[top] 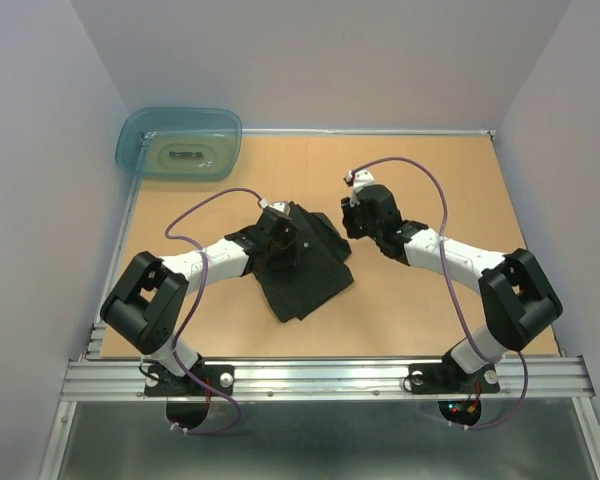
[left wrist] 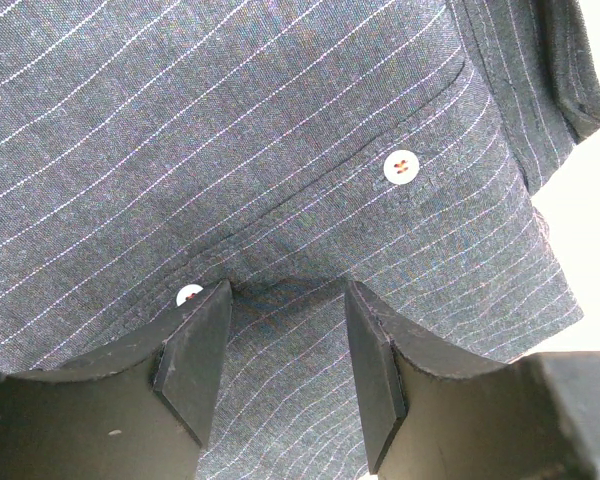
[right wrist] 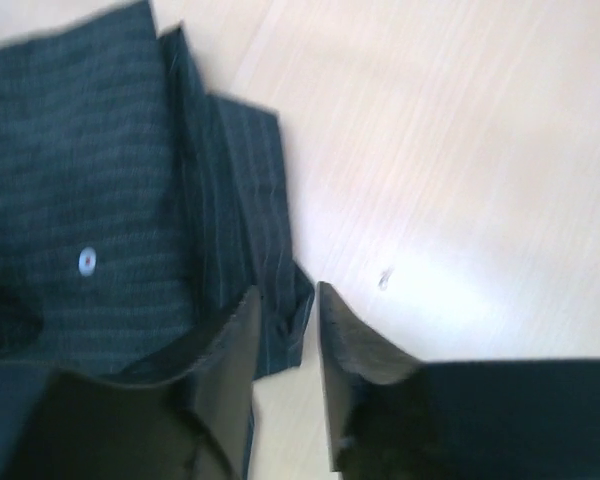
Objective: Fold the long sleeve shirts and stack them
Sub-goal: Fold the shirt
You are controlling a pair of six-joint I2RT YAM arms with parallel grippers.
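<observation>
The folded shirt (top: 302,268) lies on the counter (top: 430,190). Left fingers (left wrist: 195,350) stand wide apart, pressed onto its buttoned front. Right fingers (right wrist: 345,340), narrowly parted and empty, hang just beside its edge.

shirt (left wrist: 280,150): charcoal, pale pinstripes | buttons (left wrist: 401,166): white | tub (top: 130,150): teal | table (top: 290,165): tan

You will find no word, number or brand to read in any of the three views. The shirt (left wrist: 280,150) shows only pinstriped cloth and blank pale buttons (left wrist: 401,166). Beyond the shirt and to its left, the pale thing (top: 187,155) inside the teal tub (top: 130,150) carries a dark mark, too small to make out.
</observation>
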